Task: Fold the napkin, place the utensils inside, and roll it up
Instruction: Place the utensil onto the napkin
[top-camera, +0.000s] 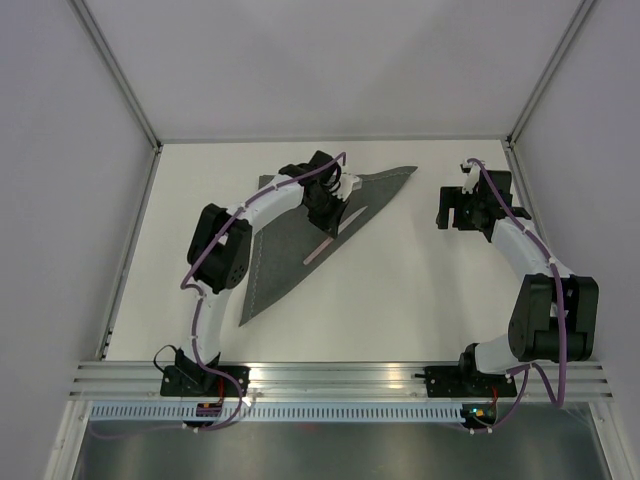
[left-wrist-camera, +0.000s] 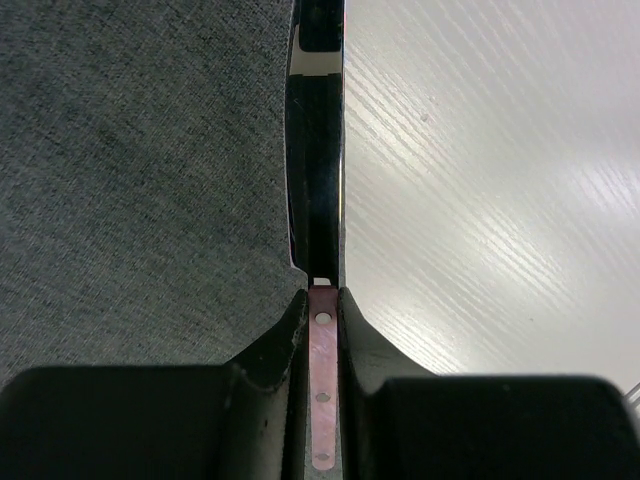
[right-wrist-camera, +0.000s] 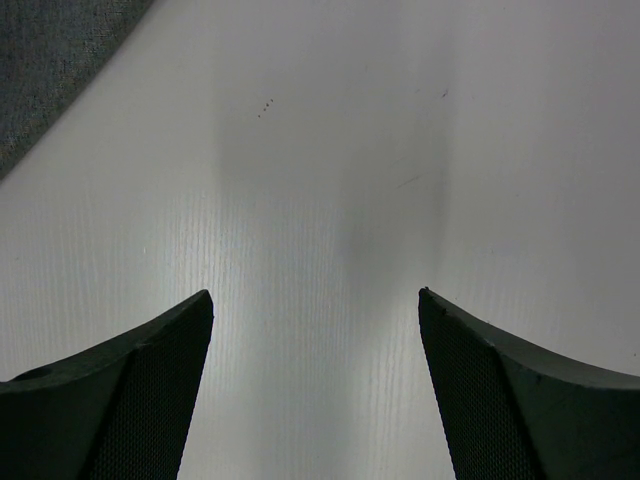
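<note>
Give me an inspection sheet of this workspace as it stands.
Surface: white table with a faint wood grain.
Job's things: napkin folded into a triangle, lying flat; pink-handled utensil held just above its long edge.
Clutter: nothing seen.
Grippers: left gripper shut on the utensil; right gripper open over bare table, holding nothing.
Cables: purple cables run along both arms.
Surroundings: pale walls on three sides; aluminium rail at the near edge.
</note>
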